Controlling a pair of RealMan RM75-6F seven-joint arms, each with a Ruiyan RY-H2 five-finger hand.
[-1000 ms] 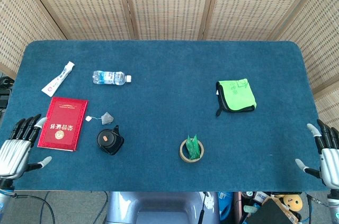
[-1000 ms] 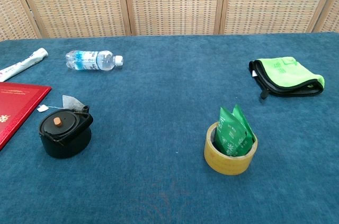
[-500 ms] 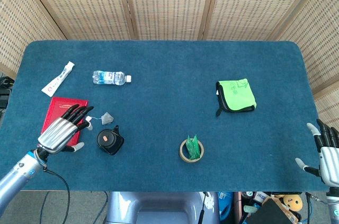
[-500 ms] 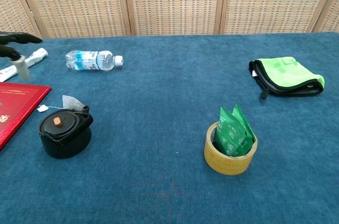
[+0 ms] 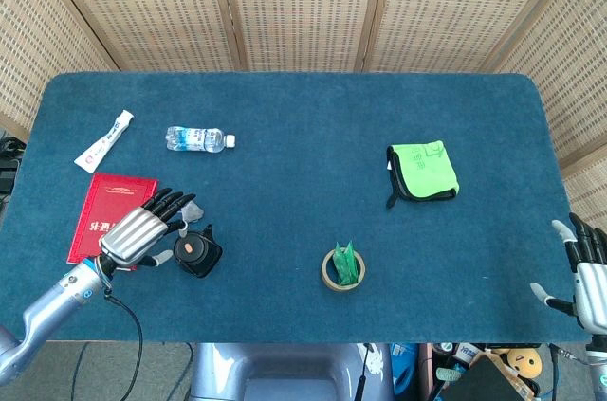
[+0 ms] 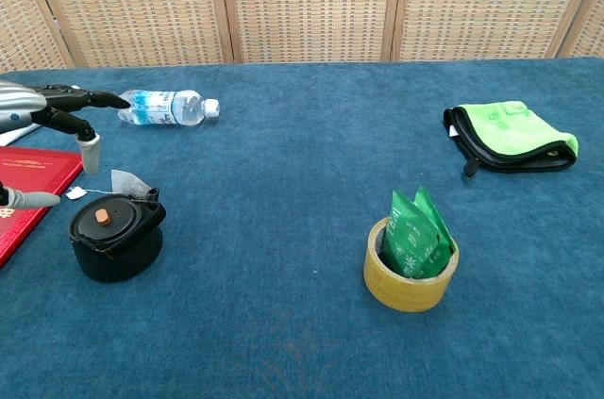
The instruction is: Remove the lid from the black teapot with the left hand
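Note:
The black teapot (image 5: 197,252) (image 6: 115,237) sits near the table's front left, its lid on, with a small orange knob (image 5: 188,249) (image 6: 102,216) on top. My left hand (image 5: 140,231) (image 6: 42,111) hovers open just left of the pot and above it, fingers spread toward it, touching nothing. My right hand (image 5: 585,273) hovers open at the table's front right corner, far from the pot; the chest view does not show it.
A tea bag (image 5: 193,209) lies just behind the pot. A red booklet (image 5: 106,214) lies under my left hand. Further back are a water bottle (image 5: 199,139) and a white tube (image 5: 104,140). A tape roll holding green packets (image 5: 342,268) and a green cloth (image 5: 423,171) lie to the right.
My left hand has swept from the table's front left corner rightward over the red booklet to beside the teapot. The right hand has stayed put.

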